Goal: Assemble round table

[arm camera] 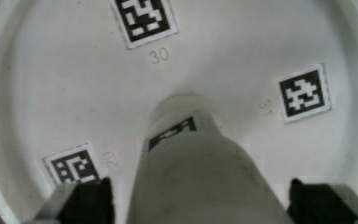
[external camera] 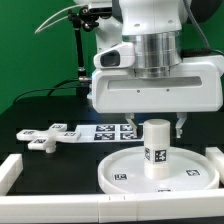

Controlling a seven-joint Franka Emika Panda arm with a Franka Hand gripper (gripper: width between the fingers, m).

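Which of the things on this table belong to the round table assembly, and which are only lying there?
Belong to the job: round disc; cylinder leg, standing on the disc; cross-shaped base, apart from them.
Only lying there: marker board; white border blocks.

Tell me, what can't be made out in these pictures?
- Wrist view: where the leg meets the disc, hidden by the leg itself.
- Exterior view: part of the marker board, hidden behind the leg.
- Exterior view: the cross-shaped base tag patterns, too small to read.
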